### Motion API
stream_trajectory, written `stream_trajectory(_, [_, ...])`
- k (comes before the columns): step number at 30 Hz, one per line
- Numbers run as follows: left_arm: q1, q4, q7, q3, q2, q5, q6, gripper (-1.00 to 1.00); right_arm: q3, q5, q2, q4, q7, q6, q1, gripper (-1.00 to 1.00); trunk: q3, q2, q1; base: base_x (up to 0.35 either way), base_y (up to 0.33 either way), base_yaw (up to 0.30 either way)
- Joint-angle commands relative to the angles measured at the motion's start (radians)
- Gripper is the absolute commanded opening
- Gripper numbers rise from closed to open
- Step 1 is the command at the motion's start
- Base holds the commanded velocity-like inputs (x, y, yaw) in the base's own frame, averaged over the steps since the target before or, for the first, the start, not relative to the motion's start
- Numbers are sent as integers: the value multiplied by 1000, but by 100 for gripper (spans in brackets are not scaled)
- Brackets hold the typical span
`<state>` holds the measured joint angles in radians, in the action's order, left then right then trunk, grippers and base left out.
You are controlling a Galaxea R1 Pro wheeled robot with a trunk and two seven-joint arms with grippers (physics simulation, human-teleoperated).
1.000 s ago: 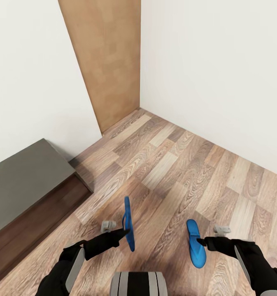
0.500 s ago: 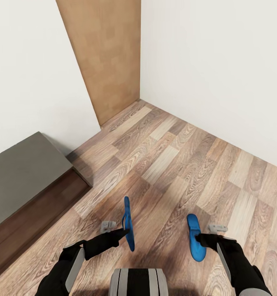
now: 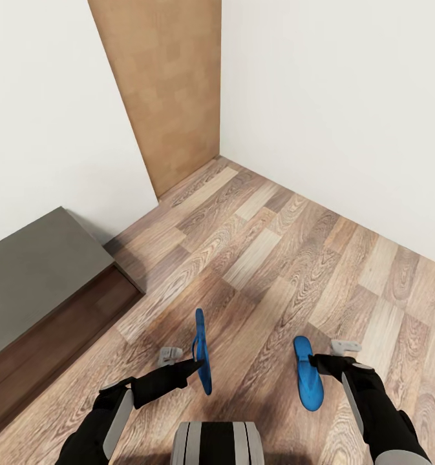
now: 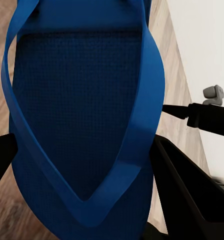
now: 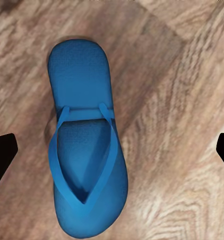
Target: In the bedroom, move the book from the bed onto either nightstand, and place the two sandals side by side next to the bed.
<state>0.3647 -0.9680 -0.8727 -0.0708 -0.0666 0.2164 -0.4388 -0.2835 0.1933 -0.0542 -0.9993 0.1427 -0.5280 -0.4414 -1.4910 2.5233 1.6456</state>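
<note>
Blue sandal [image 3: 202, 352] in left end effector [image 3: 192, 367]

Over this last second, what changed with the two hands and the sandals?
The right hand is open above its sandal, which still lies flat on the wood floor, and the arm has drawn in from the right. The view itself shifted slightly early on. The left hand still holds the other sandal on edge above the floor; the bed corner stays at left.

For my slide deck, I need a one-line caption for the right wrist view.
Bright blue flat flip-flop sandal lying strap-up on the wood-plank floor, between the right gripper's widely spread fingertips.
</note>
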Motion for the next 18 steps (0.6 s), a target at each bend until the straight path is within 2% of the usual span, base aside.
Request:
stream_trajectory(1, [0,0,-5,-3,-1,3,-8,-100,-2,11,0,-2,9,-4,0,100,-1,0,0,0,0,0])
stream_trajectory(8, [0,0,-5,-2,-1,3,-8,-100,-1,7,9,17,3,11,0,100,-1,0,0,0,0,0])
stream_trajectory(10, [0,0,-5,-2,-1,3,-8,-100,1,8,16,36,2,49,0,100,-1,0,0,0,0,0])
stream_trajectory(13, [0,0,-5,-1,-1,3,-8,-100,3,8,33,58,2,158,0,100,-1,0,0,0,0,0])
stream_trajectory(18, [0,0,-5,-1,-2,3,-7,-100,4,11,41,68,1,218,0,100,-1,0,0,0,0,0])
